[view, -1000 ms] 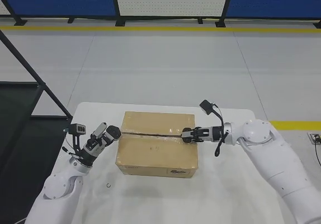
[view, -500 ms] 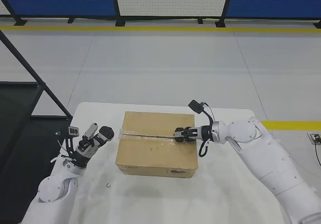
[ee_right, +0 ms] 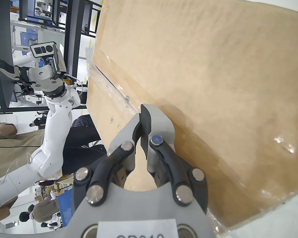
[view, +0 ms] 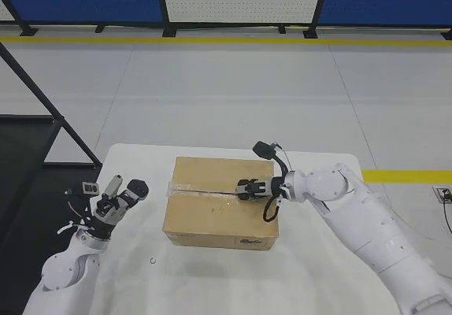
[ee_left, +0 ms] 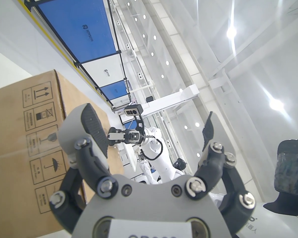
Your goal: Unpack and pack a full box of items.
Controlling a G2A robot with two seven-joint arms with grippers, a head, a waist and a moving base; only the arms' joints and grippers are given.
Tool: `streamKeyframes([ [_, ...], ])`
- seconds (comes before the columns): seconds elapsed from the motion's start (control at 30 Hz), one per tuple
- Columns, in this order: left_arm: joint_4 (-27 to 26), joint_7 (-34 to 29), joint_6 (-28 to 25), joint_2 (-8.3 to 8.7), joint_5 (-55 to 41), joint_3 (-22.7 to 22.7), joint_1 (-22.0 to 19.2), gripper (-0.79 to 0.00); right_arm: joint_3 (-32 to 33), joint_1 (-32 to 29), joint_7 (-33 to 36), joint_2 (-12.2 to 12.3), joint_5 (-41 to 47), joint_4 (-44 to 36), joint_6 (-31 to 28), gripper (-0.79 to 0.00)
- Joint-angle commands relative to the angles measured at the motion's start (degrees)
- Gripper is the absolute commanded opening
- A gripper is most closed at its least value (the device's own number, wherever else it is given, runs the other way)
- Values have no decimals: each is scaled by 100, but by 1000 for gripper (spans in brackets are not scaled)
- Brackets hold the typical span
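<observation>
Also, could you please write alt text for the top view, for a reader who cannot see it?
A closed cardboard box sits on a white table, its top seam taped. The right gripper, shut, is over that seam; the left gripper, open, is beside the box's opposite end, apart from it.

The box [view: 222,216], with its top closed, is hiding its contents. On the surface [view: 328,268] near the box's front left corner, a small dark thing [view: 154,260] is showing too tiny to identify.
</observation>
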Motion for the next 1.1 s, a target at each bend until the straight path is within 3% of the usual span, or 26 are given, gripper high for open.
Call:
streamKeyframes([
  [0.0,6,-21,-11,8,-29,-44,26,0,-45,31,-35,-49,24,41,44,-785],
  [0.6,-38,-252,-50,98,-355,-545,375,0,-552,433,-295,-647,276,683,188,-785],
  [1.07,-4,-415,-88,149,-584,-840,621,0,-910,729,-556,-1243,529,1333,47,-785],
])
